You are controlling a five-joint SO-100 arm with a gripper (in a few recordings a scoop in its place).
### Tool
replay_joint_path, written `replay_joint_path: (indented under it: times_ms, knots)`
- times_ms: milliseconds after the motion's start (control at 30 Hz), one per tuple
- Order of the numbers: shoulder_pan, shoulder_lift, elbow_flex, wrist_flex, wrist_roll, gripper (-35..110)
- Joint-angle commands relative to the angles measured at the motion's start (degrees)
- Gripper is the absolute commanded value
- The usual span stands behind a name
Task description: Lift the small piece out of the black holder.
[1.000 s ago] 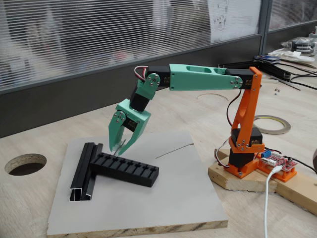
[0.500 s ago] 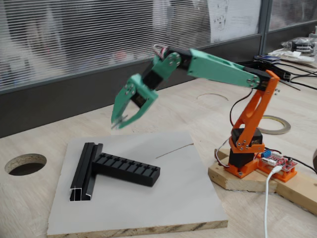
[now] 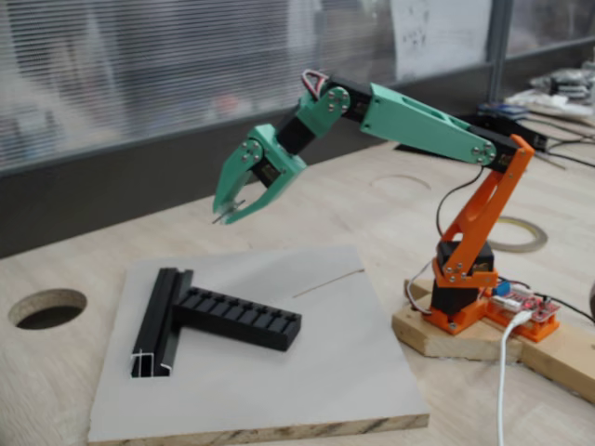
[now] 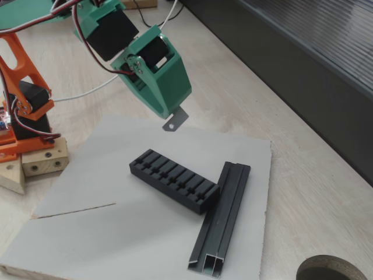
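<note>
Small piece (image 4: 175, 120) pinched between green jaws, held high at upper left of frame, well above black holder (image 4: 173, 179) on grey board (image 3: 307, 372). Grip thin: piece could slip, be dropped, get lost on worktop (image 3: 74, 260).

Behind your gripper you have a partition of ribbed see-through panels (image 3: 186, 65) above a dark sill band (image 3: 112, 200), and below it a pale plywood table (image 3: 353, 209) with a round cut-out hole (image 3: 46, 307) toward the picture's left.
</note>
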Motion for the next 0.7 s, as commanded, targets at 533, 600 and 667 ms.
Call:
replay_joint_path:
  times_ms: [533, 600, 667]
  knots:
    - [0.4, 2.5, -1.1, 0.4, -1.2, 4]
    - [0.4, 2.5, -1.1, 0.4, -4.4, 4]
    - [0.4, 2.5, -1.1, 0.4, -8.4, 4]
